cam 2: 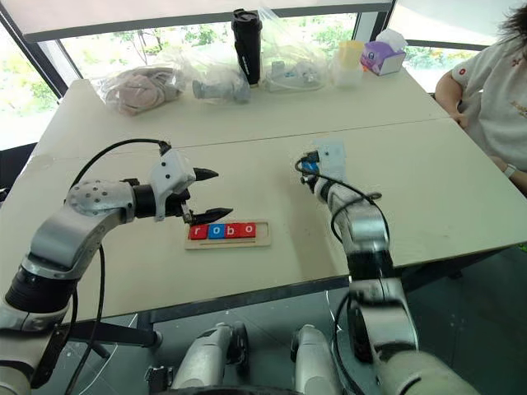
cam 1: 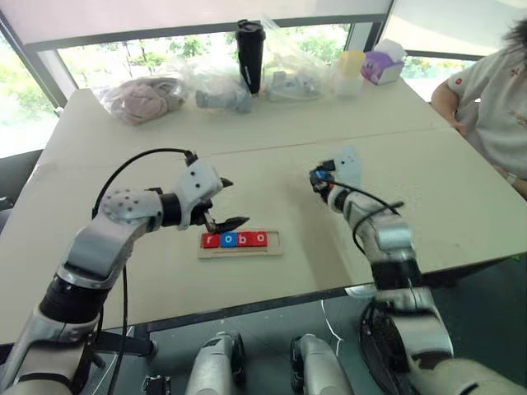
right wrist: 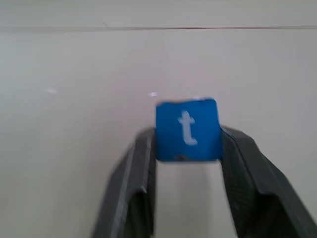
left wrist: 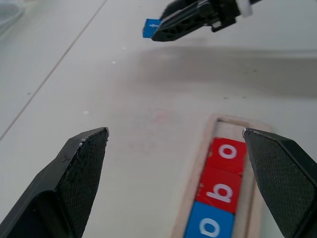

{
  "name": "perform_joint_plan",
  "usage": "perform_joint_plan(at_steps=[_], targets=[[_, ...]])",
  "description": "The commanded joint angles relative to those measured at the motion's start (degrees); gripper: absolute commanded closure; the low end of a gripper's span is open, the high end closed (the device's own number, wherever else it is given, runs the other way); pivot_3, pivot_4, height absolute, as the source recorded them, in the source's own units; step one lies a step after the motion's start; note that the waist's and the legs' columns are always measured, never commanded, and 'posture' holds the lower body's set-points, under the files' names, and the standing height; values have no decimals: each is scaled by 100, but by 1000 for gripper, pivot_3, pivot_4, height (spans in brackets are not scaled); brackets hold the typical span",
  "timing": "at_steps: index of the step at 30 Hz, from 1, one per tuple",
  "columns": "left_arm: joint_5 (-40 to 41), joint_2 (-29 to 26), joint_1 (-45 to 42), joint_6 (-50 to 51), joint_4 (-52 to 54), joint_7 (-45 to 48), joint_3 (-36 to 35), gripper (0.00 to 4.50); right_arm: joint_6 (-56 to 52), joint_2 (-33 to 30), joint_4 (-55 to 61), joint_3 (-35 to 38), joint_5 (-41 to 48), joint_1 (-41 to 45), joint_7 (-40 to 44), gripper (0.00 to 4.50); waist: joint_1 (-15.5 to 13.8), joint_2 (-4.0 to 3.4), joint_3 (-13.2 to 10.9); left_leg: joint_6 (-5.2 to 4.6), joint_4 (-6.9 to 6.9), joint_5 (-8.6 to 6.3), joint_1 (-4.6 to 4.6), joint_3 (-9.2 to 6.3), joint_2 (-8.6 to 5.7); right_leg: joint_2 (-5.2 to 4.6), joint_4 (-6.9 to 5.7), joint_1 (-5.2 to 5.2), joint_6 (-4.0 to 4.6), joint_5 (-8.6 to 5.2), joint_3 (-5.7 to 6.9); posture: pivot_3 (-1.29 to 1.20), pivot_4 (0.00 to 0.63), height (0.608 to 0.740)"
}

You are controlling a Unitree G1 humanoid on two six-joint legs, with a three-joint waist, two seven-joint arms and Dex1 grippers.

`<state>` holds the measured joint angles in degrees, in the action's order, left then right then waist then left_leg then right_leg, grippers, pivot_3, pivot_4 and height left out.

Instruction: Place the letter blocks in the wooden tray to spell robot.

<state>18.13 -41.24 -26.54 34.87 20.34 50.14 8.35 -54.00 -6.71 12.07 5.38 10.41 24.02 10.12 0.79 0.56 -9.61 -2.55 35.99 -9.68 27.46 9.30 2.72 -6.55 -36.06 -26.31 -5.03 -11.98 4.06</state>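
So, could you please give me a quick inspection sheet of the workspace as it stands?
Surface: pale table, seam across it.
Job's things: wooden tray holds r, o, b, o; end slot empty; blue t block gripped.
Clutter: bags, black tumbler, tissue box at far edge.
Claws: left claw open by the tray; right claw shut on the t block.
Cables: black cable loops along left arm.
Surroundings: windows; person's arm at right.

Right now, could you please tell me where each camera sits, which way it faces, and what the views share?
Left and right eye views: on the head, looking forward and down at the pale table; both arms show.
Left wrist view: along the open left pincer at the long pale wooden tray holding o, b, o tiles.
Right wrist view: along the right pincer gripping the small blue square t tile.
Shared: the left wrist view also catches that tile.
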Motion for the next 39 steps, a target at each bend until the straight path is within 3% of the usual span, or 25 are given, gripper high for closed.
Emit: perform_joint_plan(at_steps=[1,6,7,8,9,10,11,13,14,16,19,23,27,34,39], targets=[[53,-58,-38,-6,307,99,-25,0,-1983,612,2037,304,402,-543,-462,3321,18,-2,-1,-1,0,0,5,0,3,3,-5,-9,1,0,0,0,150,740],[-26,-88,-93,-48,166,215,53,0,-3219,1094,2997,485,415,-704,-672,3321,-18,-14,6,5,-16,3,-2,12,20,17,-3,-12,25,14,0,0,150,740],[-34,-71,-121,-45,143,221,73,0,-3329,1118,3025,497,386,-670,-707,3321,-63,-12,11,19,-72,12,-4,43,23,10,-19,-17,39,20,-2,0,150,740],[-48,-56,-150,-52,121,233,99,0,-3464,1154,3025,483,379,-653,-722,2834,-135,-1,16,41,-133,26,-11,95,32,-1,-41,-29,88,-3,-2,0,150,740],[-59,-48,-174,-61,102,243,119,0,-3555,1186,3026,451,380,-655,-734,2293,-171,13,20,74,-194,47,-38,202,53,-20,-133,-60,223,-84,-1,0,150,740],[-66,-44,-198,-69,81,253,134,0,-3640,1215,3032,404,399,-653,-725,1858,-193,11,19,96,-217,60,-70,300,77,-43,-142,-99,263,-135,-18,0,150,740],[-72,-44,-215,-75,63,261,144,0,-3706,1227,3037,365,408,-646,-718,1380,-183,-4,19,106,-174,66,-84,279,77,-80,-122,-103,209,-142,-19,0,150,740],[-90,-48,-234,-85,42,275,155,0,-3778,1219,3045,332,400,-619,-709,418,-77,-36,19,114,-75,39,-71,-90,2,-63,-97,-1,195,-142,77,0,150,740],[-104,-57,-237,-90,35,282,162,0,-3775,1174,3041,318,408,-603,-682,45,-13,-37,22,111,-90,35,-69,-121,12,-30,-56,7,196,-141,110,0,150,740],[-112,-92,-207,-71,59,300,158,0,-3626,841,3022,305,529,-555,-437,45,34,-36,22,107,-101,33,-52,-126,20,3,1,48,173,-107,136,0,150,740],[-76,-166,-129,-7,157,343,114,0,-2727,-508,2979,-119,690,-626,343,45,19,-33,21,98,-86,32,-28,-125,14,17,-5,32,159,-104,140,0,150,740],[335,-390,3,78,370,697,-163,0,-275,-2290,2244,-129,752,-794,2180,45,-6,-26,16,82,-62,35,-27,-132,9,17,-3,50,103,-96,146,0,150,740],[754,-778,166,251,572,1117,-407,0,1788,-3263,935,-126,924,-847,4144,45,-8,-23,13,91,-47,27,-53,-148,18,22,8,91,89,-100,161,0,150,740],[997,-1168,319,367,781,1318,-538,0,3692,-3494,-1231,-986,610,-111,5895,45,-8,-19,10,86,-50,23,-74,-147,18,17,18,112,96,-96,162,0,150,740],[1002,-1297,536,498,945,1112,-744,0,4684,-3175,-2773,-1563,128,627,6357,45,-2,-19,8,84,-44,22,-73,-147,18,16,15,111,97,-95,162,0,150,740]])
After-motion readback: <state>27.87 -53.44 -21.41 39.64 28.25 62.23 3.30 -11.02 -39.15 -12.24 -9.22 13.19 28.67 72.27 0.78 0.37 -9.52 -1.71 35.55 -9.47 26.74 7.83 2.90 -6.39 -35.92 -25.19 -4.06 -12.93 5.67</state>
